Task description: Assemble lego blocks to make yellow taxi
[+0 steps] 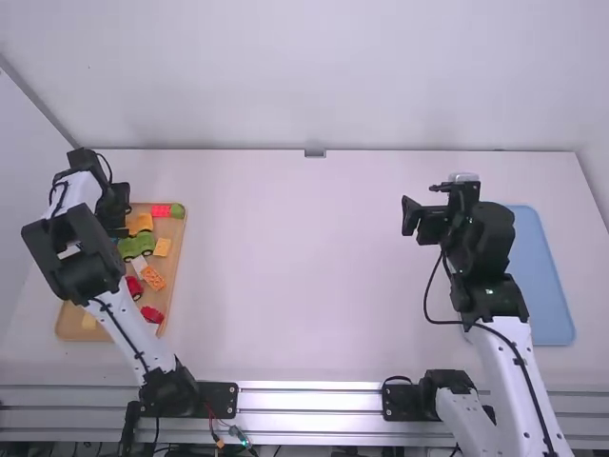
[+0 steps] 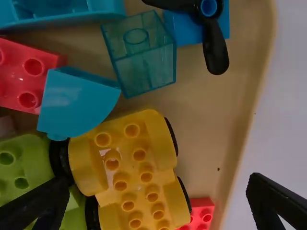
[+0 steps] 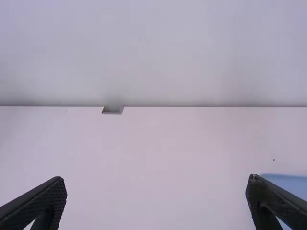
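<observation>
the left gripper (image 1: 121,221), its fingers spread wide, hangs over the far part of a wooden tray (image 1: 68,322) at the table's left side. below it in the left wrist view lies the yellow wheeled base (image 2: 132,158) for the taxi, studs up on black wheels, between the two fingers. crowding it on one side is a green wheeled base (image 2: 23,155), partly covered by one finger; the other finger shows against the white table (image 1: 285,267), past the tray's edge.

a blue rounded block (image 2: 76,103) sits at a corner of the yellow base, beside a red studded block (image 2: 31,76), with a clear teal block (image 2: 148,72) near. a black propeller (image 2: 215,48) with a blue hub lies across a blue block (image 2: 184,28), and a long blue piece (image 2: 57,10) rests along the same stretch of tray. a second red block (image 2: 204,213) pokes out by the yellow base.

farther down the tray, an orange block (image 1: 152,277) lies beside a white block (image 1: 140,265), while the left arm (image 1: 90,243) crosses above and hides part of the load; the small red piece (image 1: 152,314) nearby appears to be another block, though the view is poor.

across the table, the right gripper (image 1: 422,202) stands wide over the surface, with a light-blue tray (image 1: 549,276) beside its arm.
</observation>
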Tool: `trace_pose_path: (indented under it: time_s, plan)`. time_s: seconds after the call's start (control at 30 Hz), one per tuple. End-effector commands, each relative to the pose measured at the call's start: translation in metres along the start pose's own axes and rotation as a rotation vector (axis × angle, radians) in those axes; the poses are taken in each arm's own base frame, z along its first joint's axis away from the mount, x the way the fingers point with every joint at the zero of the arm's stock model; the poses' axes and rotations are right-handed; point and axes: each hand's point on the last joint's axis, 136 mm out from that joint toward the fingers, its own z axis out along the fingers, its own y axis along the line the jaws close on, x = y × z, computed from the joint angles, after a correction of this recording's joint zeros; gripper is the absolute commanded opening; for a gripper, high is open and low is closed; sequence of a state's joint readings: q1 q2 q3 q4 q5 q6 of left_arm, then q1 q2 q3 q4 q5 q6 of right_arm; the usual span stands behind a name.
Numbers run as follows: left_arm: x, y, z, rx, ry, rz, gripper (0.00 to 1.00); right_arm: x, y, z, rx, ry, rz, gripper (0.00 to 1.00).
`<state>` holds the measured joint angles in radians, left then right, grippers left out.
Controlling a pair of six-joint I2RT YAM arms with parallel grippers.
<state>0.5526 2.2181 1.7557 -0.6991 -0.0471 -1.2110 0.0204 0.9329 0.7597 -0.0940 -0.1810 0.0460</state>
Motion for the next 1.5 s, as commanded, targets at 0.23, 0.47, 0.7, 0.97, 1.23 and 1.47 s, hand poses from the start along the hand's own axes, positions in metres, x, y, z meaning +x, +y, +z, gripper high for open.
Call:
trace_pose_path:
  time_s: [0.23,0.47,0.7,0.97,1.23,1.47]
  plan:
    - [0.004,0.008,0.015,-0.009,-0.003,-0.057,0.97,-0.017,0.005,-0.004,-0.013,-0.034,-0.007,0.99]
    - [0.005,0.018,0.014,-0.053,-0.006,-0.038,0.96,-0.015,0.005,-0.004,-0.013,-0.027,-0.005,0.99]
    - [0.003,0.027,0.014,-0.091,-0.021,-0.018,0.95,-0.012,0.005,-0.004,-0.012,-0.013,-0.003,0.99]
    - [0.004,0.038,0.013,-0.137,-0.019,0.028,0.91,-0.012,0.005,-0.004,-0.012,-0.012,-0.002,0.99]
    - [0.005,0.046,0.012,-0.173,-0.013,0.057,0.88,-0.011,0.005,-0.004,-0.012,-0.009,-0.002,0.99]
    - [0.006,0.048,0.011,-0.18,-0.011,0.072,0.86,-0.011,0.005,-0.004,-0.012,-0.009,-0.002,0.99]
